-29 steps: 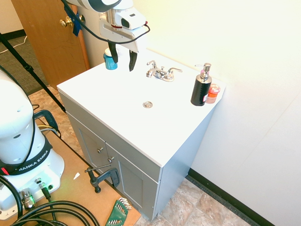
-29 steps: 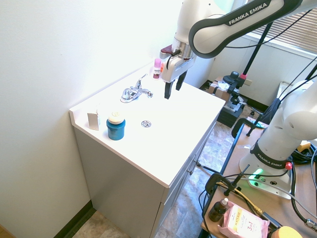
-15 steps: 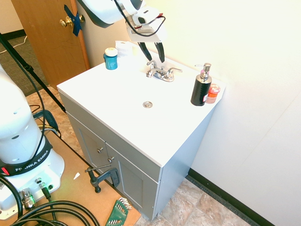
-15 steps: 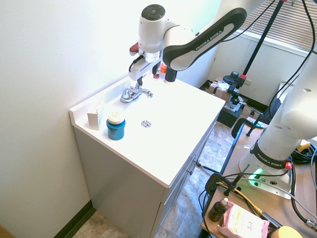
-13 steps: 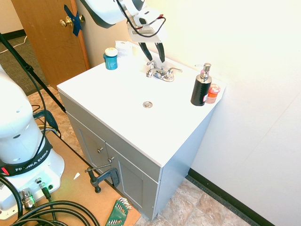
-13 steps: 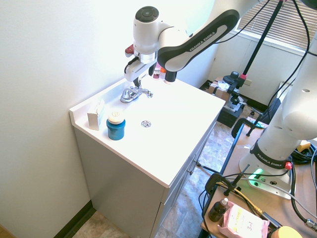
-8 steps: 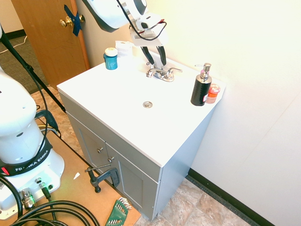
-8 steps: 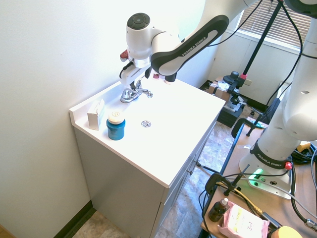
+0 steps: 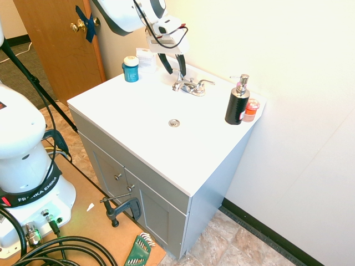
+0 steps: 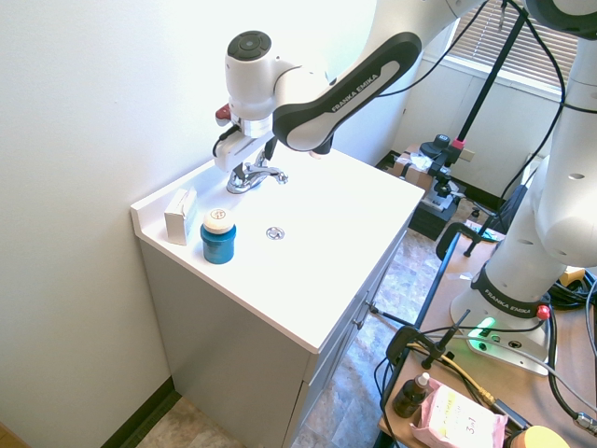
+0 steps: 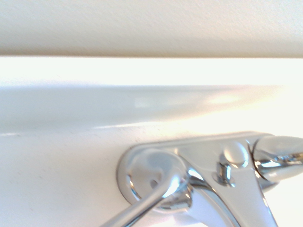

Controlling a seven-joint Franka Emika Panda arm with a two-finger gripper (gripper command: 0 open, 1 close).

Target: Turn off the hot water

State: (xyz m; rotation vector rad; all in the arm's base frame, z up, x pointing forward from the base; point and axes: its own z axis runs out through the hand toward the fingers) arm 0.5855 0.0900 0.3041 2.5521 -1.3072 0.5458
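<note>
White vanity top (image 9: 166, 149), faucet station

Upper left of the first exterior frame: teal jar (image 9: 131, 72), pale lid fitted, contents hidden. Upper right: black pump dispenser (image 9: 237, 105), contents hidden, beside small container (image 9: 251, 111), orange-red inside. Upper center: hot-water lever (image 11: 163, 187), chrome, glossy, slender, at left wing of faucet (image 9: 192, 87). Gripper (image 9: 176, 74) at lever, fingers apart; contact unclear.
</note>
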